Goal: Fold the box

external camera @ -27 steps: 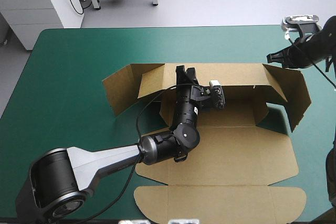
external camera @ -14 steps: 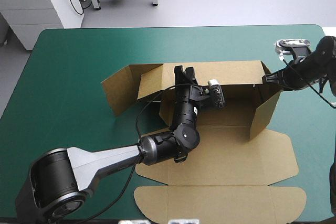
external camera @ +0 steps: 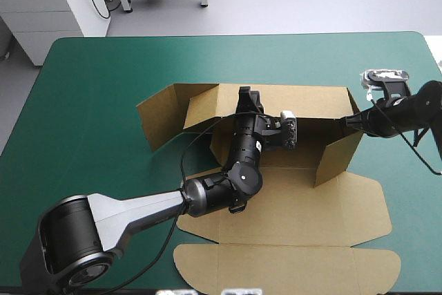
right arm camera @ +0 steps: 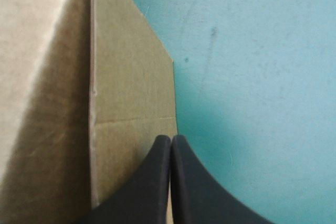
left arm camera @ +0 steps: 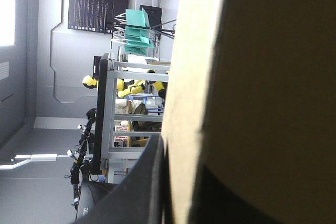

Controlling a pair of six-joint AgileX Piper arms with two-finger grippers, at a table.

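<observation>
On the teal-green tabletop, the left tool clamps the raised far wall of the brown box; the right tool, fingers pressed together, touches its upright right flap.

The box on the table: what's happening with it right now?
The robot is partway through folding the brown box. The left hand is shut on the raised back wall. The right hand, shut, sits against the right end flap, which stands upright, angled inward. The left end flap splays outward; the front panels lie flat.
</observation>
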